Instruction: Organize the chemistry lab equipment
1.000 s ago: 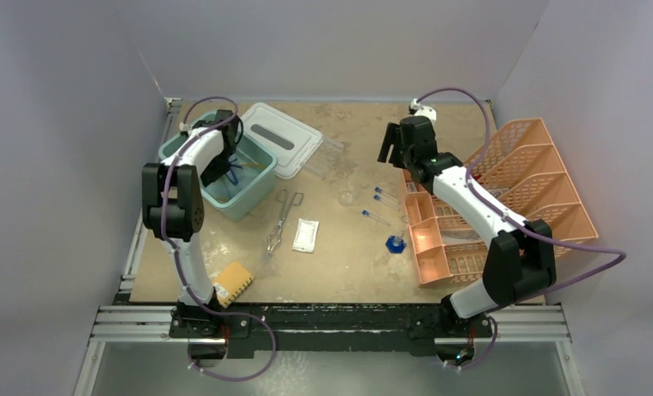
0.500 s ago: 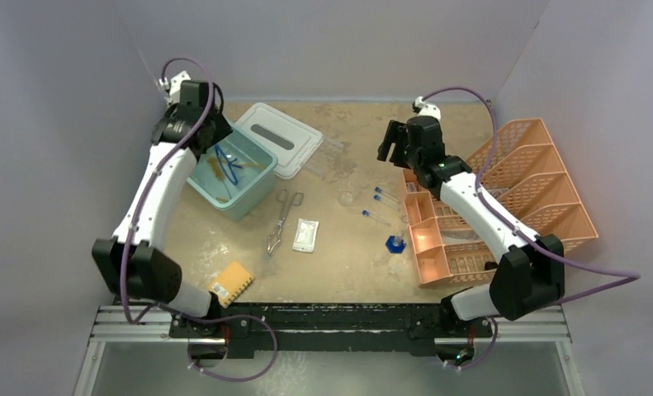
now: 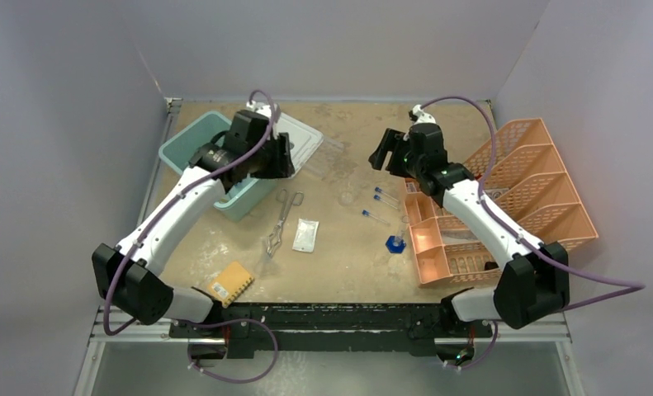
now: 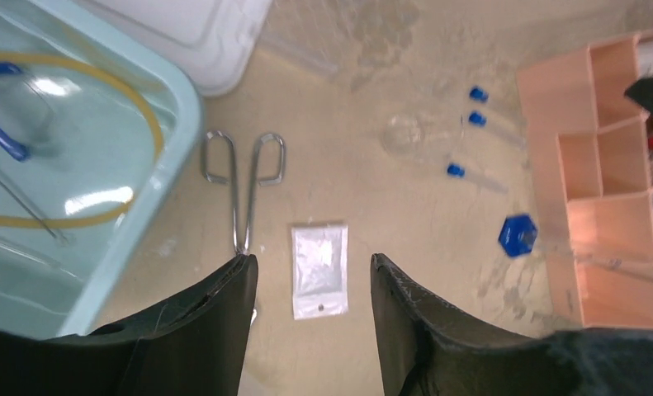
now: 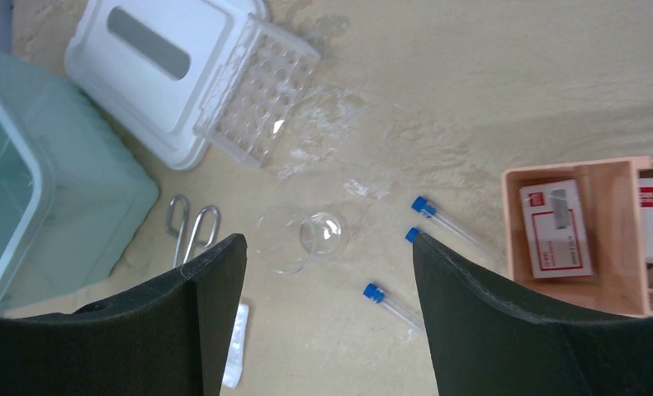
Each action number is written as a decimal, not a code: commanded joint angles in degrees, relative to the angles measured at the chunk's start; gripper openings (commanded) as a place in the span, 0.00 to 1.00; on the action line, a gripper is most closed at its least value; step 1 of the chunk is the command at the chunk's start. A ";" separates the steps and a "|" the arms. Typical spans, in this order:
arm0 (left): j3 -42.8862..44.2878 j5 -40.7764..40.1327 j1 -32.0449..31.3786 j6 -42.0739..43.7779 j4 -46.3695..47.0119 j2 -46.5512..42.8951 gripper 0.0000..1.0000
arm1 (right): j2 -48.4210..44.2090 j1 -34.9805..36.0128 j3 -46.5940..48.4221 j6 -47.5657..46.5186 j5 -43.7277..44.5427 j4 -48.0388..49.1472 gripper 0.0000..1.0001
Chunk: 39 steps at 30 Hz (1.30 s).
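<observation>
Both hands hang open and empty: the left hand (image 4: 310,330) over the metal scissors (image 4: 242,186) and white packet (image 4: 319,271) on the table (image 4: 389,214) just beside the teal tub (image 4: 145,206), the right hand (image 5: 327,313) over three blue-capped test tubes (image 5: 451,224) near the peach organiser (image 5: 612,239). The scissors lie flat and thin, so fingers closing too high would likely skate off or shove them into the packet. The round, loose tubes could roll from an off-centre pinch, and the clear tube rack (image 5: 257,91) sits well apart
</observation>
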 commanded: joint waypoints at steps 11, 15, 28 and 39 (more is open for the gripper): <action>-16.94 -3.54 -4.88 -10.18 -11.71 -3.45 0.55 | -5.94 -0.09 -7.17 6.52 -3.88 4.09 0.75; -24.24 -3.50 -5.46 -13.55 -11.25 -6.07 0.55 | -5.84 -0.09 -6.99 6.88 -4.05 3.55 0.75; -34.09 -3.85 -5.78 -16.72 -1.69 -2.33 0.49 | -5.35 -0.10 -5.64 6.18 -4.47 0.08 0.74; -34.28 -2.61 -6.95 -18.60 -5.75 -0.92 0.34 | -5.85 -0.10 -6.33 5.86 -3.44 0.06 0.74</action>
